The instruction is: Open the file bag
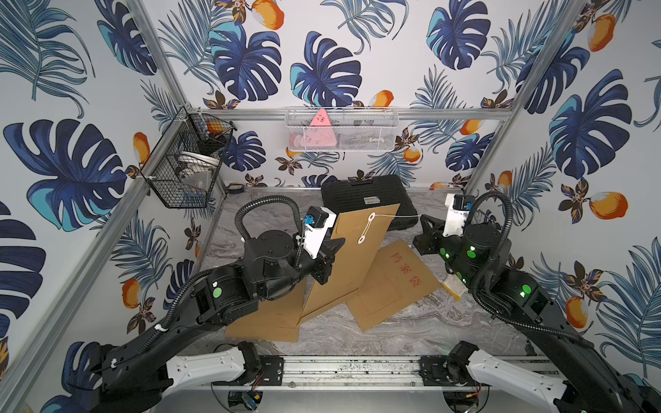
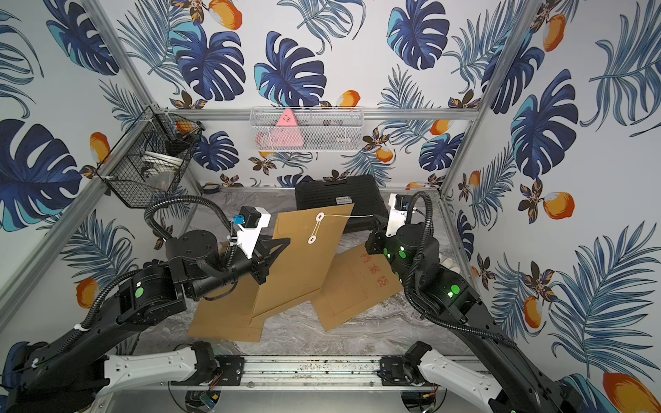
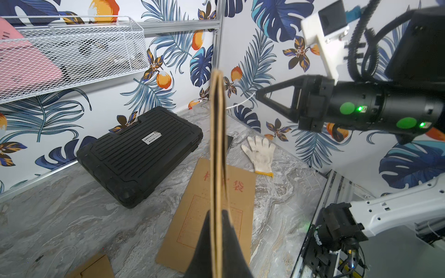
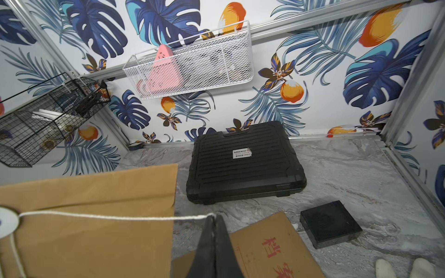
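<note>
My left gripper [image 1: 336, 246] clamps the file bag [image 1: 350, 257], lifted before the black case [image 1: 357, 195]; my right gripper [image 4: 213, 220] pinches its taut string [image 4: 108, 216]

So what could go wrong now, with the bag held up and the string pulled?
The right gripper pinches the taut string only at its tips, so it may slip out. The left gripper holds the raised file bag by one edge; a sideways pull could twist it loose.
</note>
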Available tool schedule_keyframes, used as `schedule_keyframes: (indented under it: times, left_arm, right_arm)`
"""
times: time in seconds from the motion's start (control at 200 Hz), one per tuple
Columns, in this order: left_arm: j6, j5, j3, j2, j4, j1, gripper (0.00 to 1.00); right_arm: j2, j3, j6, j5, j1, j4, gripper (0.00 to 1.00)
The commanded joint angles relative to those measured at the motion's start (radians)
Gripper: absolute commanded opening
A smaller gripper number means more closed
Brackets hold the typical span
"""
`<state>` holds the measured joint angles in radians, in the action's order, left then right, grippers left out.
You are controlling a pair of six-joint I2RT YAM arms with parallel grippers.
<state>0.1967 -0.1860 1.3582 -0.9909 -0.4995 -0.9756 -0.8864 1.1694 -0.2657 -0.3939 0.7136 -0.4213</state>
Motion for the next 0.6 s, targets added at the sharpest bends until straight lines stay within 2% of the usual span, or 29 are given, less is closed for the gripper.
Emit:
schedule_keyframes:
  times: [0.0, 0.13, 0.275, 0.59]
  left_arm:
    - [0.094, -0.016, -0.013, 0.007, 0.125, 0.0, 0.0]
    - [0.171, -0.046, -0.056, 0.018, 0.226, 0.0, 0.0]
    - [0.226, -0.105, -0.065, 0.001, 0.285, 0.001, 0.0]
    - [0.227, -0.156, -0.014, -0.051, 0.311, 0.002, 0.0]
  right_arm:
    - [0.011, -0.017, 0.043, 0.156, 0.001, 0.089, 0.0]
    - [0.003, -0.016, 0.062, 0.26, 0.001, 0.104, 0.0]
    - [-0.005, -0.011, 0.085, 0.312, 0.001, 0.093, 0.0]
    - [-0.001, -0.03, 0.119, 0.333, 0.001, 0.016, 0.0]
